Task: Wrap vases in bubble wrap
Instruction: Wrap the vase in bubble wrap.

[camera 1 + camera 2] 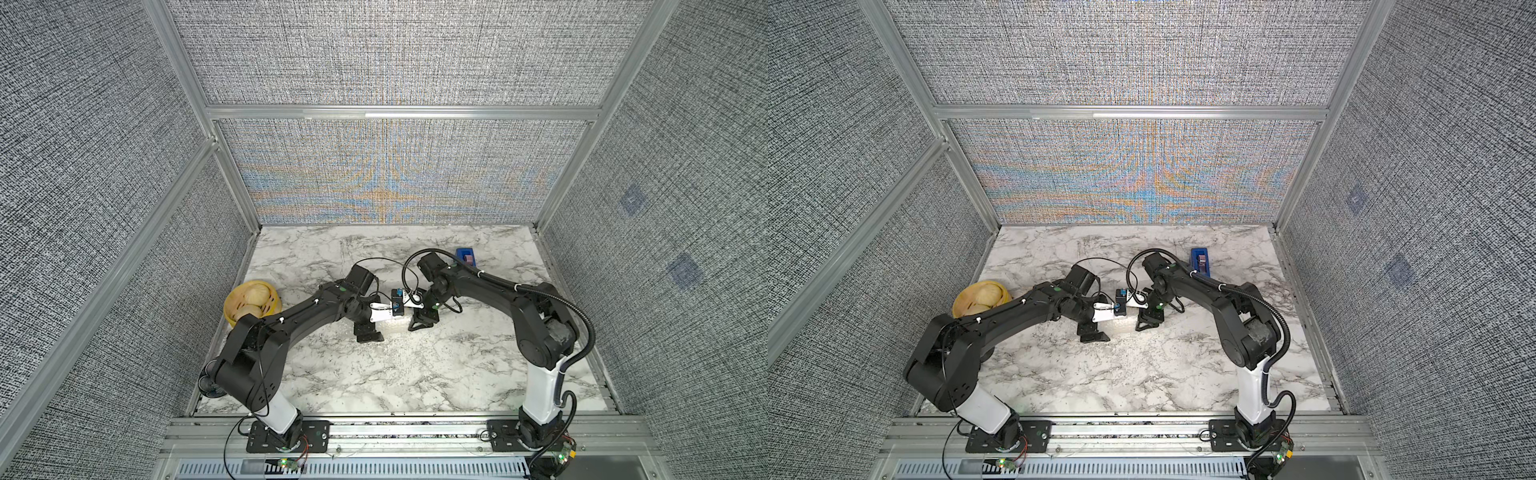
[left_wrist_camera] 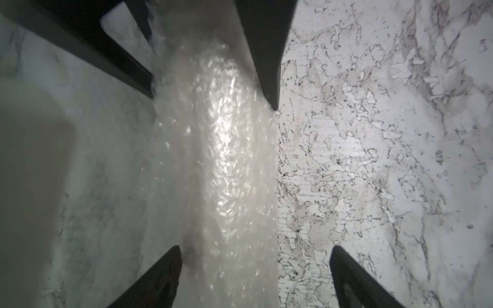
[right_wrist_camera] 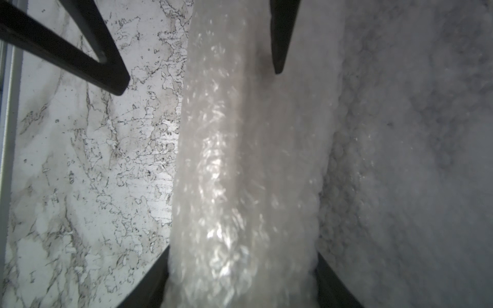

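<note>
Bubble wrap (image 2: 213, 146) rolled up into a thick glinting tube, lying on the marble table (image 1: 457, 374) near its middle, right under both wrists. No sight of the vase itself: no fluted white ceramic in the wrist views, and none in both top views. Most likely bundled inside the tube, judging by its girth, though impossible to confirm. Right gripper (image 3: 242, 250) clamped on the tube, one finger pressed against each flank. Left gripper (image 2: 256, 249) released, jaws wide, one finger just beside the tube and its partner well apart over bare marble. So, first part of the job apparently done: sheet turned over on itself at least once. Not finished, though. Flat stretch (image 3: 400, 133) of the sheet still spread on the table beside the tube, bubbles plain to see, waiting to be rolled in. Both ends of the tube out of view, so cannot tell whether tucked or gaping. Nothing seen fastening the loose edge either; blue dispenser (image 1: 465, 255) parked well apart at the far side of the table, untouched. Roughly midway by this reckoning: more rolling, then closing the ends and securing the wrap.
</note>
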